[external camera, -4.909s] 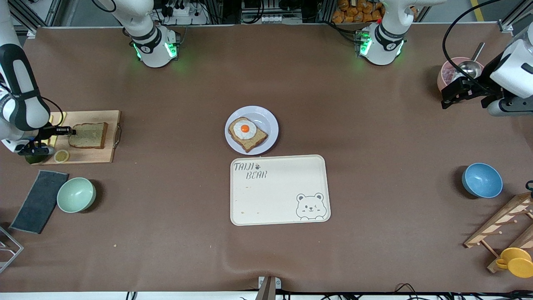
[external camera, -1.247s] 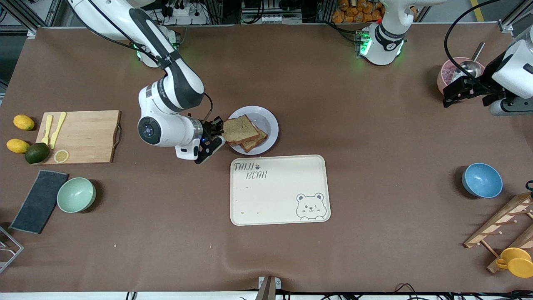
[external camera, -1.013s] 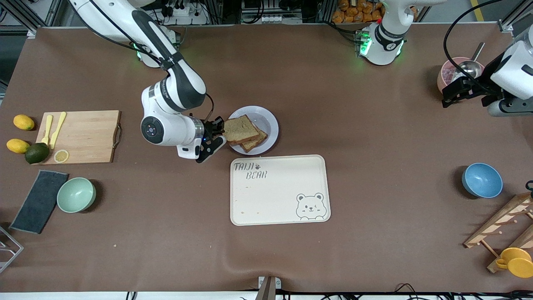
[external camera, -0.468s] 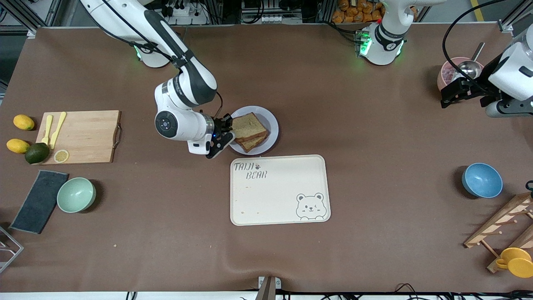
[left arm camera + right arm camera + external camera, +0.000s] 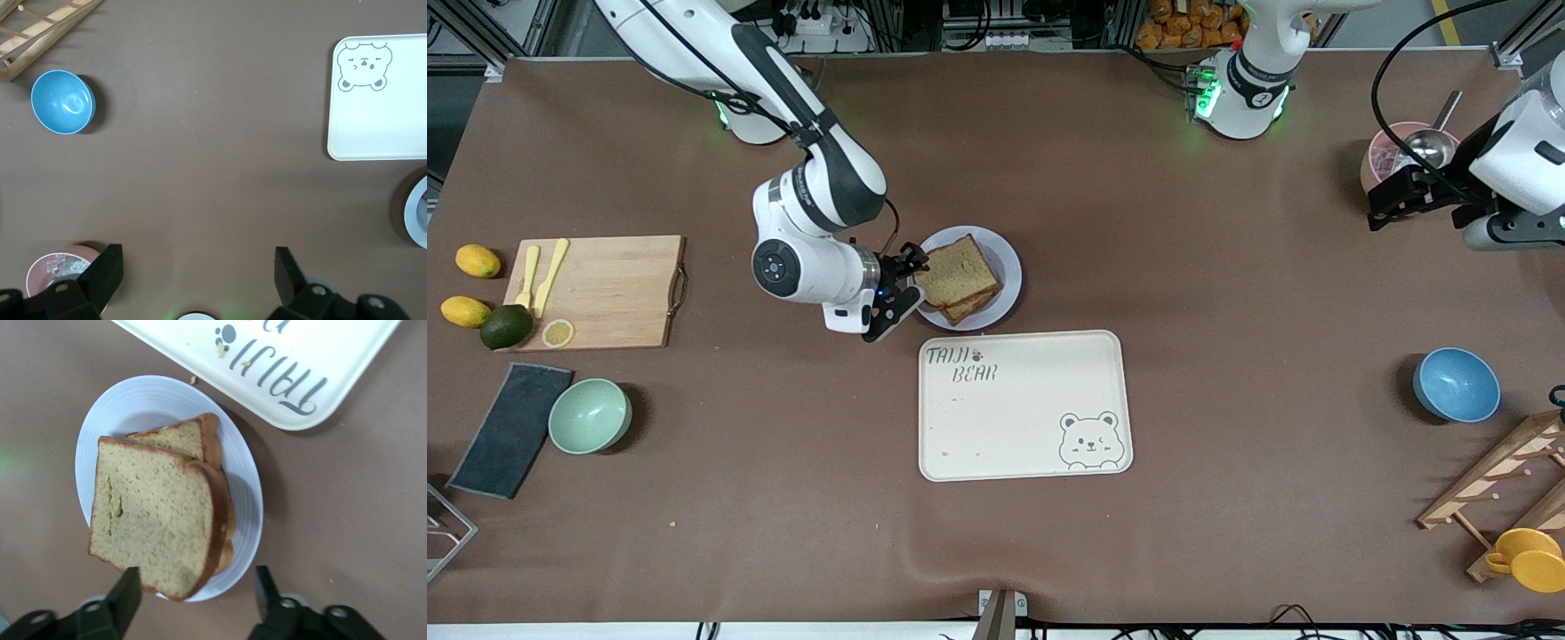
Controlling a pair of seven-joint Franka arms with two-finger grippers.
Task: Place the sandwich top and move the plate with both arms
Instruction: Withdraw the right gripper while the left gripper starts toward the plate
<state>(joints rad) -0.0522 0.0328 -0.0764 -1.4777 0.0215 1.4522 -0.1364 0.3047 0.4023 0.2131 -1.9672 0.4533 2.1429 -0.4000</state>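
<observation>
Bread, the squarish brown sandwich top point(image 5: 157, 517), was seen stacked askew on a lower slice on the round ribbed plate point(image 5: 147, 400), just ahead of the right gripper point(image 5: 193, 597), whose jaws were parted and empty; a cream tray point(image 5: 1024, 404) lay beside. The left gripper point(image 5: 193, 277), wide open, was kept waiting above bare brown table, near a pink bowl point(image 5: 59, 267)

We see a squarish brown wholemeal bread slice point(image 5: 955, 270) lying flat, askew atop another slice, on the small round pale lavender-white plate point(image 5: 1006, 260) with raised rim.
</observation>
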